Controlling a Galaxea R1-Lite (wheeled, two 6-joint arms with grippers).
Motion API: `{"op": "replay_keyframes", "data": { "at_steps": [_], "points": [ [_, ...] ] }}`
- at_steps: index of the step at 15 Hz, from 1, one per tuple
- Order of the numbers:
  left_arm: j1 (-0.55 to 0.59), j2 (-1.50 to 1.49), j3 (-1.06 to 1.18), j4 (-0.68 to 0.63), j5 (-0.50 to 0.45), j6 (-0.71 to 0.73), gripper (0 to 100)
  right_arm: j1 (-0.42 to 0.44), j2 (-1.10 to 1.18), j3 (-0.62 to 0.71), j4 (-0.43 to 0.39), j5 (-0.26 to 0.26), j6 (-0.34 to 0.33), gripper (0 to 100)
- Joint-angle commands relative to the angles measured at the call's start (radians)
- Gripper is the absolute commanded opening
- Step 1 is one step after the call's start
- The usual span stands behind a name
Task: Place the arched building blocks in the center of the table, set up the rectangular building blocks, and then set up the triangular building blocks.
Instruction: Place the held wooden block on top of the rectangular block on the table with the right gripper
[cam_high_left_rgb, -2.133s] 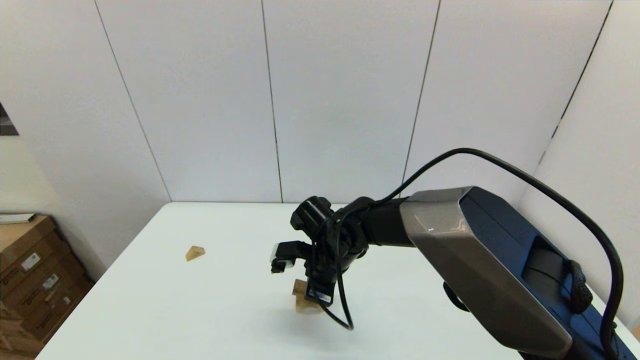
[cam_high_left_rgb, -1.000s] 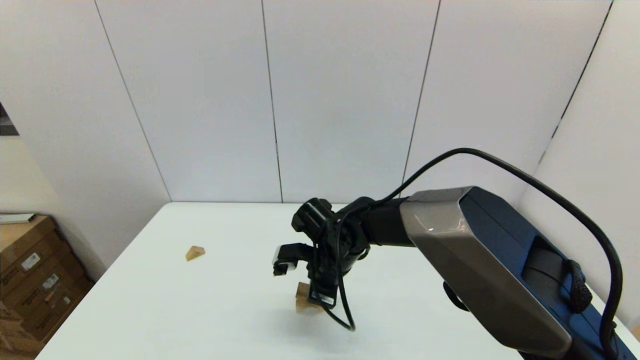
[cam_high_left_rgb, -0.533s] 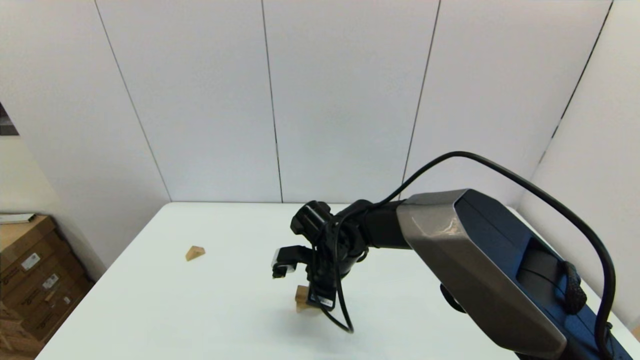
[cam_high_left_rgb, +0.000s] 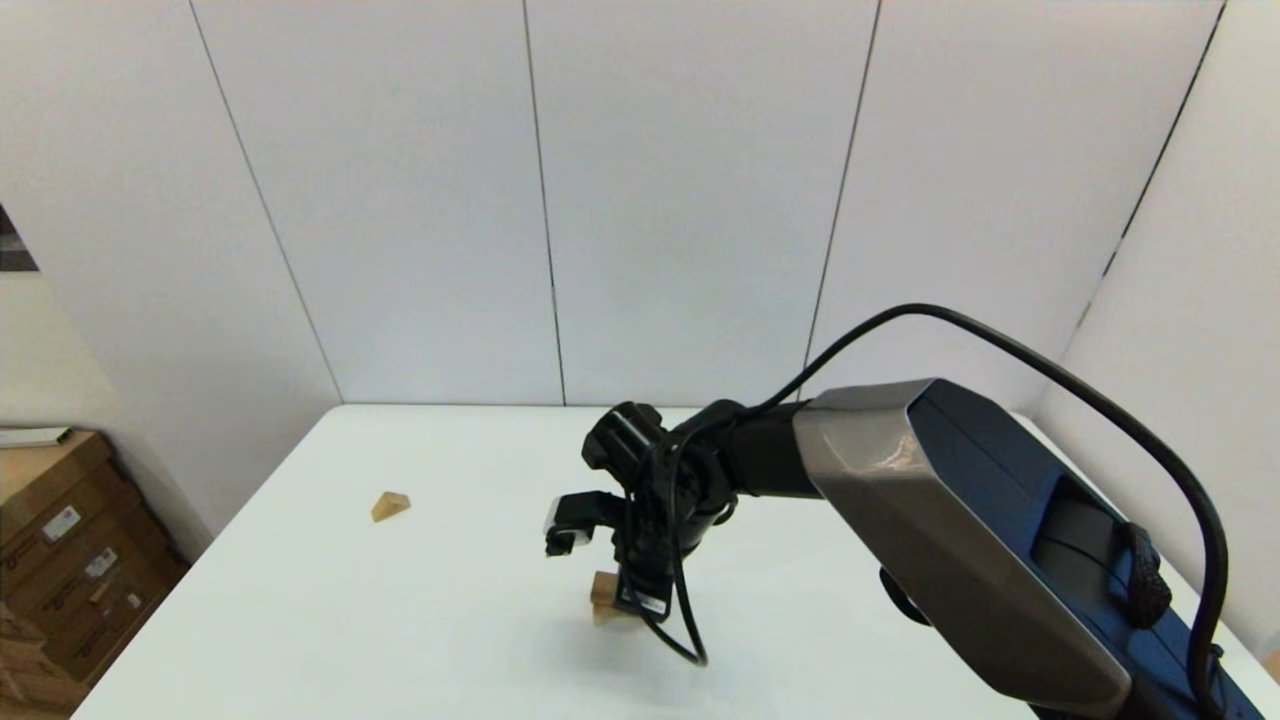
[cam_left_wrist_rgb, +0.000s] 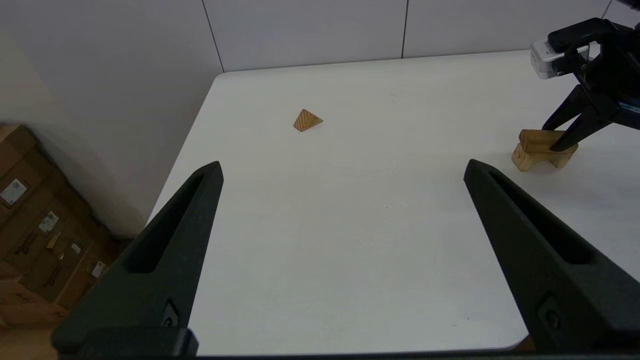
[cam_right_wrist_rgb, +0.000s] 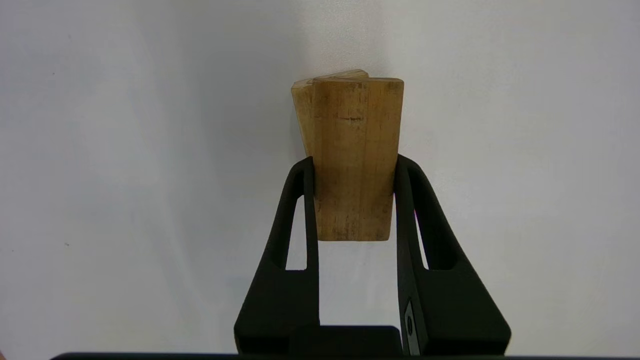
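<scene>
The right gripper (cam_high_left_rgb: 628, 600) sits slightly lower than two seconds ago, and the rectangular block (cam_right_wrist_rgb: 353, 155) between its fingers now rests on the arched block (cam_left_wrist_rgb: 542, 149) directly beneath them instead of hanging just above it.

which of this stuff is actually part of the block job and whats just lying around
Part of the job:
- flat tan wooden slab, gripped by the right gripper
- light wooden bridge-shaped block under the slab
- small light wooden triangular wedge, lying apart
- white table

Just lying about:
- brown cardboard boxes beside the table
- left gripper, open and idle
</scene>
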Motion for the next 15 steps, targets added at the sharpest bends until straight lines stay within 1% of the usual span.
{"op": "replay_keyframes", "data": {
  "at_steps": [1, 10, 12, 15],
  "points": [
    [0.0, 0.001, 0.0, 0.001, -0.001, 0.0, 100, 0.0, -0.017, 0.0, 0.01, 0.001, -0.003, 0],
    [0.0, 0.001, 0.0, 0.001, -0.001, 0.0, 100, 0.002, -0.023, 0.002, 0.016, 0.0, 0.0, 0],
    [0.0, 0.001, 0.0, 0.001, -0.001, 0.0, 100, 0.002, -0.023, 0.002, 0.036, 0.0, 0.0, 0],
    [0.0, 0.001, 0.0, 0.001, -0.001, 0.0, 100, 0.003, -0.02, 0.002, 0.037, 0.001, 0.0, 0]
  ]
}}
